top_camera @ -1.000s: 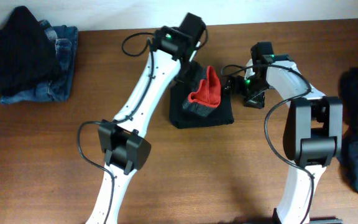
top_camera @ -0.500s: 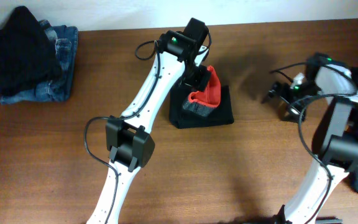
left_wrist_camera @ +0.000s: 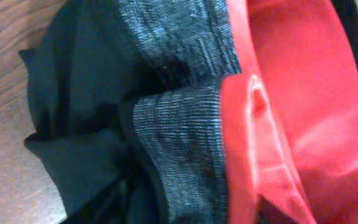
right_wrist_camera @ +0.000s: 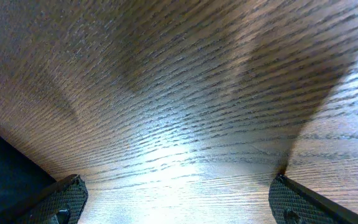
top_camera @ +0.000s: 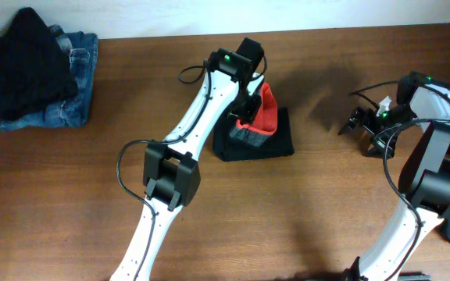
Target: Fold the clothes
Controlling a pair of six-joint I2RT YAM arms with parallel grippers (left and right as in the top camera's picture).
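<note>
reads as a robotics lab bench, not a lived-in room. plain wood-grain desk set against a bare pale wall. 2 white-and-black robot arms, left arm and right arm, reaching in from the near edge, trailing loose black cables and showing small green status lights. laundry as props: a black garment stacked on blue jeans at the far left corner, a black-and-red garment mid-desk.

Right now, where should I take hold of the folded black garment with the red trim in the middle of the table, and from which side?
Probably the red trim: it stands up as a loose ridge over the middle of the black garment, while the rest lies flat on the table. Come down from above at the left side, jaws straddling the ridge.
</note>
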